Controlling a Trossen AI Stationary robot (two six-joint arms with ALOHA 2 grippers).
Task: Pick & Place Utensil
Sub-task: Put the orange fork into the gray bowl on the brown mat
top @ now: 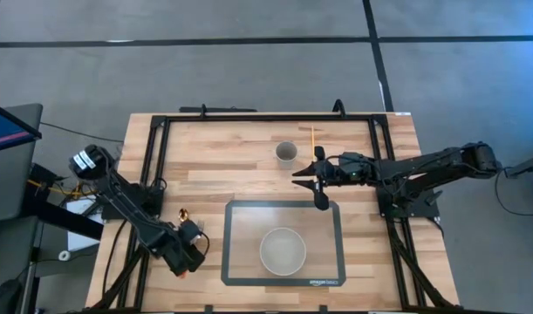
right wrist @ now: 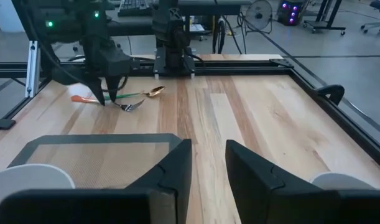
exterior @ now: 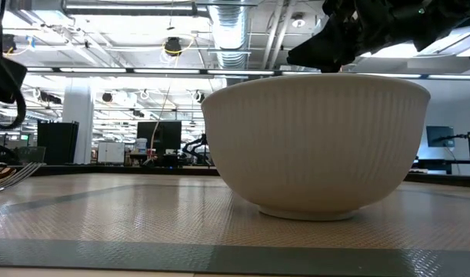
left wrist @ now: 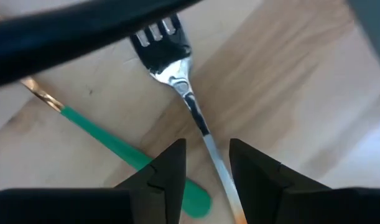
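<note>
A silver fork [left wrist: 177, 78] lies flat on the wood at the table's left side, beside a green-handled gold spoon [left wrist: 115, 144]. My left gripper [left wrist: 207, 155] points down over them, open, one finger on each side of the fork's handle [left wrist: 202, 124]. Whether a finger touches the handle I cannot tell. The right wrist view shows this gripper [right wrist: 107, 96] standing over the fork [right wrist: 131, 106] and spoon [right wrist: 153, 91]. My right gripper [top: 311, 185] hovers open above the table's middle, next to a small cup [top: 286, 153].
A white ribbed bowl [top: 283, 250] stands on a dark-edged mat [top: 231, 262] at the table's near middle. A thin orange stick [top: 313, 138] lies beside the cup. A black frame rail [top: 153, 166] runs along the left side. Bare wood lies between mat and cup.
</note>
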